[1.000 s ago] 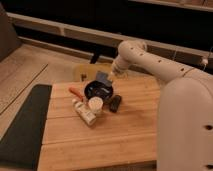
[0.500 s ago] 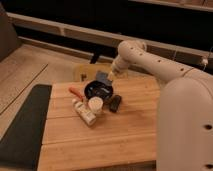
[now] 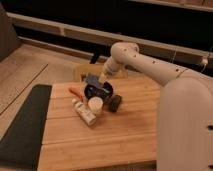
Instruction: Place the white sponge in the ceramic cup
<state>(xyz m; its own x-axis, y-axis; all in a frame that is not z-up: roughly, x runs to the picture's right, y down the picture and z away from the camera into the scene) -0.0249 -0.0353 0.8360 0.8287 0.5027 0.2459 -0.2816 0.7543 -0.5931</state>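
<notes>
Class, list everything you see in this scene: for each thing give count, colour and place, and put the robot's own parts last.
white sponge: one, bluish-grey, held above the bowl's back rim
ceramic cup: one, cream, in front of the bowl
bowl: one, black, near the table's back edge
tube: one, white, left of the cup
gadget: one, black, right of the cup
orange object: one, left of the bowl
table: one, wooden
gripper: one, white, shut on the sponge
arm: one, white, right
</notes>
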